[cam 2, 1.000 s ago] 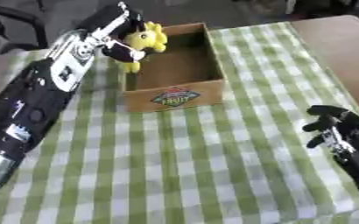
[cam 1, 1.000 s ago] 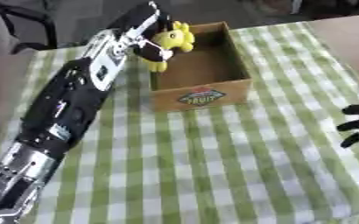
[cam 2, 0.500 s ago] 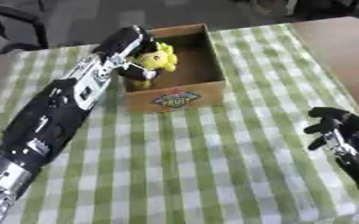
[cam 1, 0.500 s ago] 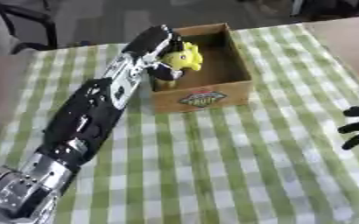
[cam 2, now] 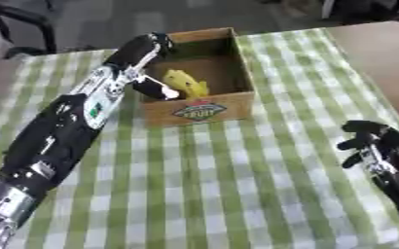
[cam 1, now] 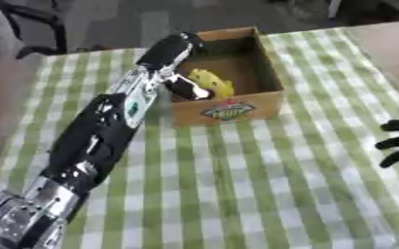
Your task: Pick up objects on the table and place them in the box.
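One green-checked table [cam 1: 237,194] fills the frame. Cardboard box [cam 1: 237,104] sits upper centre. Left arm runs from lower left up into the box, left hand [cam 2: 156,90] inside it, fingers open over the yellow toy [cam 2: 186,83], which is low in the box's near half. Right hand [cam 2: 369,141] idle at right edge, fingers loosely bent, holding nothing. Judgement: release step. Straighten fingers fully, lift straight up, clear the near wall before retracting.

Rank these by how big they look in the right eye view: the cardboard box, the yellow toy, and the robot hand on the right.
1. cardboard box
2. right robot hand, though it sits nearer the camera, so this is unsure
3. yellow toy, partly hidden inside the box
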